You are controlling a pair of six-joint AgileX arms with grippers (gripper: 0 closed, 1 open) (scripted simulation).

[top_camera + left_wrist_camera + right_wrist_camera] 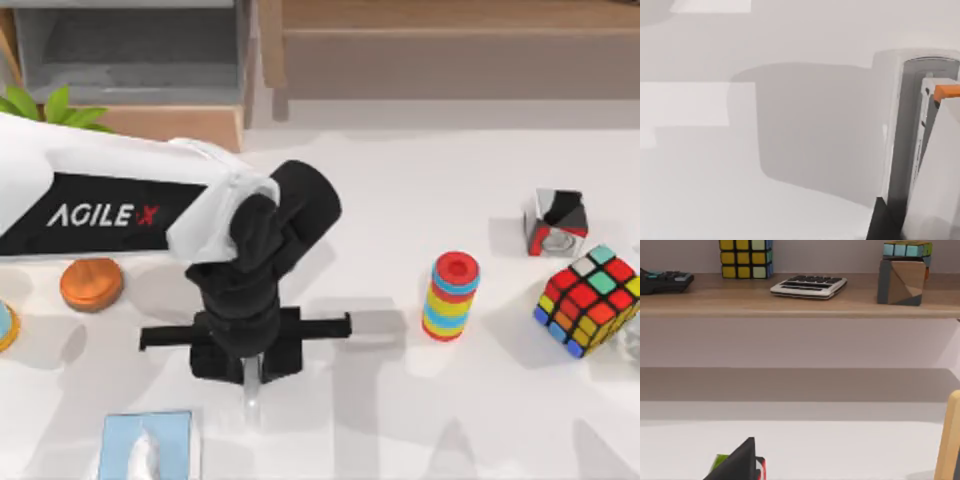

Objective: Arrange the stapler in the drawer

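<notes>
Along the tabletop's (420, 190) left edge sit a sliver of blue-and-orange disc (5, 325) and, just beside it, an orange round knob (91, 284); a blue tissue box (147, 446) lies at the near edge. At the back left stands the drawer (130, 60) — grey inside, light wooden front — with green leaves (50, 105) at its corner. My left arm reaches in from the left, and its end effector (252, 378) points down at the tabletop left of centre, over the stapler (252, 395), a pale slim bar poking out beneath the black fingers and well apart from the drawer; whether the fingers are clamped on it I cannot tell. The left wrist view shows the stapler (912, 150) close up — a white casing with a grey channel. Farther right stand a ring stack (451, 296), then a small grey, red and white block (555, 224) and a colour cube (590, 300) near the right edge. The right wrist view looks at a wooden shelf (800, 302) bearing a cube (746, 258), a keyboard-like calculator (808, 286) and a brown-and-grey block (903, 279).
</notes>
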